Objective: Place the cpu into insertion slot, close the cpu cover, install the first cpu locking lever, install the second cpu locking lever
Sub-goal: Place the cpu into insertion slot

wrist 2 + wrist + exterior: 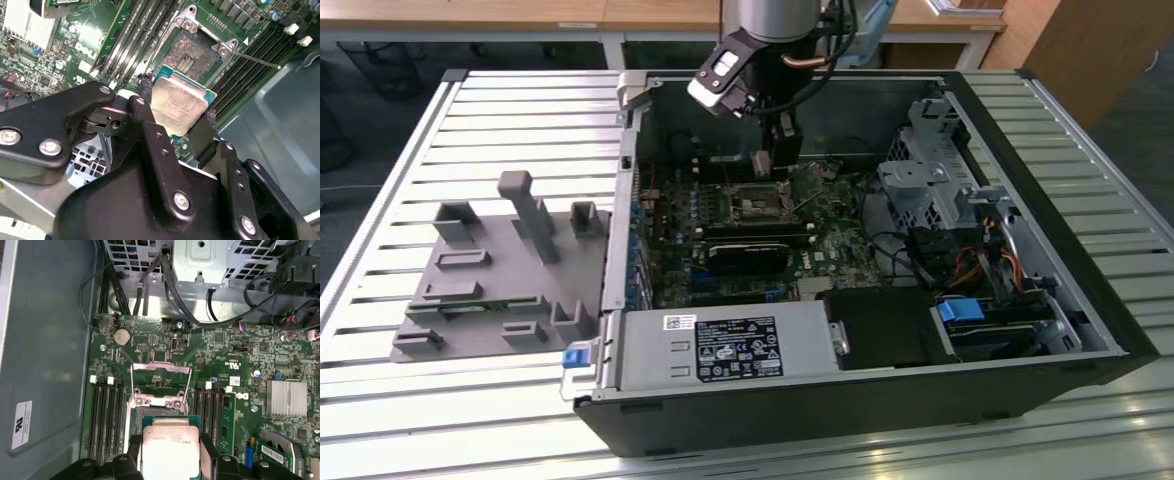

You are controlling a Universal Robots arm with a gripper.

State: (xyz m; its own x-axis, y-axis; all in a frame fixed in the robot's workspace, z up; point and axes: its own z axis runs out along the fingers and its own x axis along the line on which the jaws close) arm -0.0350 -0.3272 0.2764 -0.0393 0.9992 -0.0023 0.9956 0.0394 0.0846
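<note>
On slatted table (400, 130): open case (854, 410); fingers (202, 132) gripping cpu (177, 107).

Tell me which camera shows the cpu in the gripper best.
The second wrist view: the cpu shows most of its silver top, pinched by the gripper near the insertion slot. The first wrist view cuts part of it off at the frame edge. In the exterior view it is too small to tell.
</note>
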